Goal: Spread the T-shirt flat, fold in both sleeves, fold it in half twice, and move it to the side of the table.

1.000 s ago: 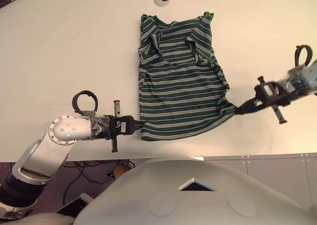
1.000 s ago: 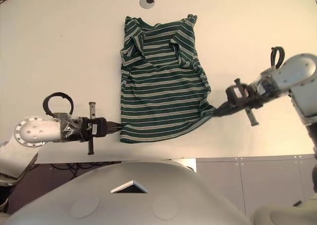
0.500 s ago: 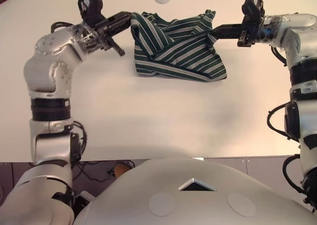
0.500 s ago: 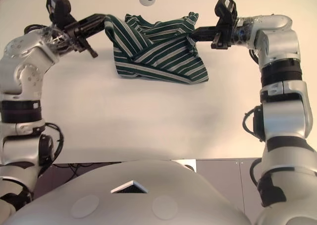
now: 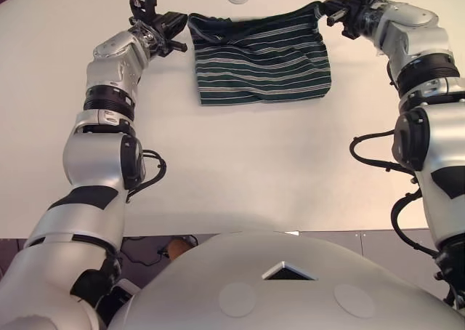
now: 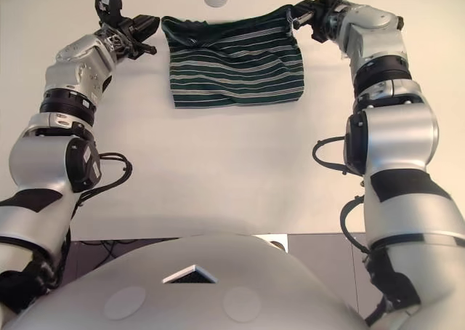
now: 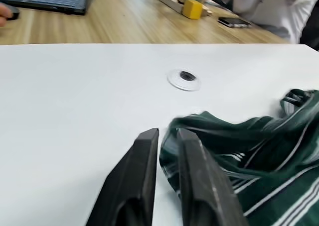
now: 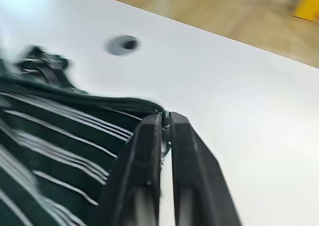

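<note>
T-shirt (image 5: 261, 61) is lying doubled over on the far part of the counter (image 5: 232, 170), with the left end effector (image 5: 180, 25) and right end effector (image 5: 328, 9) each pinching a far corner, which I judge are needing even, taut lowering so the edges line up before release.

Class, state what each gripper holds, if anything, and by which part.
The left gripper pinches the T-shirt at its far left corner; the right gripper, its far right corner.
</note>
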Available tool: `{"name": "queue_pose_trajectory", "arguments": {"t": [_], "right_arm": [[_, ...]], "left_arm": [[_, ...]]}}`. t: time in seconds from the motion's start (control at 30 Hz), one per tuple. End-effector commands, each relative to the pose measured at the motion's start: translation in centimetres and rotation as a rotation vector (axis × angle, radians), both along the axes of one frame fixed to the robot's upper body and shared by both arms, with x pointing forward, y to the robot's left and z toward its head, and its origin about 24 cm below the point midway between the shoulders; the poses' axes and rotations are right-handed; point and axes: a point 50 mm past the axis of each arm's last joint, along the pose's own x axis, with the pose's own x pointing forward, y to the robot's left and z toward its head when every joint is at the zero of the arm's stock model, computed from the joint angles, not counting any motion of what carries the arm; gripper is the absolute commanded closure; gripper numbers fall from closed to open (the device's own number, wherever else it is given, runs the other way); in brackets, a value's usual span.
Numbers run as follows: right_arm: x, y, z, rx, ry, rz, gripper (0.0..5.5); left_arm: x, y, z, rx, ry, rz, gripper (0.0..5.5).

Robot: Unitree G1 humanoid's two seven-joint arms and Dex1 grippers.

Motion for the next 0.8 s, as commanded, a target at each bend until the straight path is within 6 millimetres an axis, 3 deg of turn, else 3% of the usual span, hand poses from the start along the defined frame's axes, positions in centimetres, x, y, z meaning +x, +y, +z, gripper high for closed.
{"name": "queue_pose_trajectory", "arguments": {"t": [0.03,0.1,0.17,0.23,0.3,0.37,0.53,0.6,0.73,0.8], "right_arm": [[0.1,-0.6,-0.3,-0.023,-0.024,-0.100,4.67],[0.3,-0.8,0.0,-0.050,-0.069,-0.136,4.54],[0.5,-0.2,0.7,-0.054,-0.149,-0.071,4.54],[0.3,1.1,0.7,-0.053,-0.178,0.055,4.83],[-0.4,2.5,-0.7,-0.093,-0.134,0.200,5.22],[-1.3,3.2,-2.3,-0.149,-0.074,0.307,5.46],[-3.3,3.6,-4.6,-0.211,0.016,0.538,5.46],[-3.9,3.5,-4.9,-0.248,0.026,0.632,5.46],[-5.7,1.3,-6.8,-0.614,0.084,0.848,5.46],[-7.1,0.5,-7.7,-0.638,0.162,0.965,5.46]], "left_arm": [[0.6,0.0,0.9,-0.025,-0.064,0.067,4.67],[0.6,0.8,1.0,-0.016,-0.100,0.105,4.67],[0.0,0.6,1.1,0.044,-0.181,0.006,4.67],[-1.7,-1.2,0.2,0.100,-0.221,-0.233,4.94],[-5.1,-3.3,-1.7,0.165,-0.155,-0.545,5.31],[-7.4,-4.0,-2.8,0.236,-0.082,-0.714,5.50],[-8.4,-2.9,-4.1,0.479,0.049,-0.719,5.50],[-8.8,-2.7,-4.6,0.497,0.099,-0.729,5.50],[-11.0,-1.4,-5.7,0.503,0.239,-0.789,5.50],[-12.7,0.1,-5.9,0.505,0.323,-0.825,5.50]]}}
